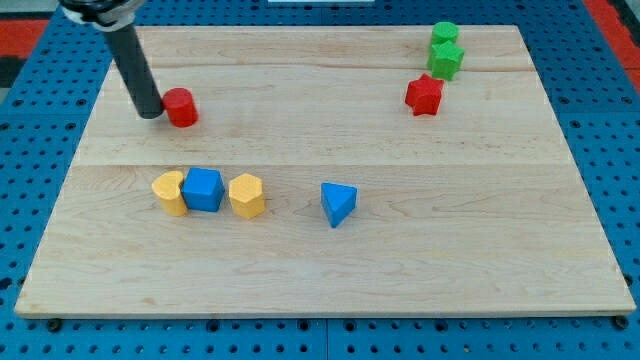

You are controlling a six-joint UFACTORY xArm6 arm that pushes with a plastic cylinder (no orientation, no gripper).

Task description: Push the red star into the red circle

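The red star [424, 95] lies at the view's upper right on the wooden board [320, 260]. The red circle [181, 107], a short red cylinder, lies at the upper left. My tip [150, 113] rests on the board just left of the red circle, touching or nearly touching it. The rod rises from the tip up and to the left, out of the view's top. The red star is far to the right of the tip.
A green circle [445, 34] and a green star [446, 60] sit just above the red star. A yellow block [170, 192], a blue cube [203, 189] and a yellow hexagon [247, 195] form a row at lower left. A blue triangle [338, 203] lies near the middle.
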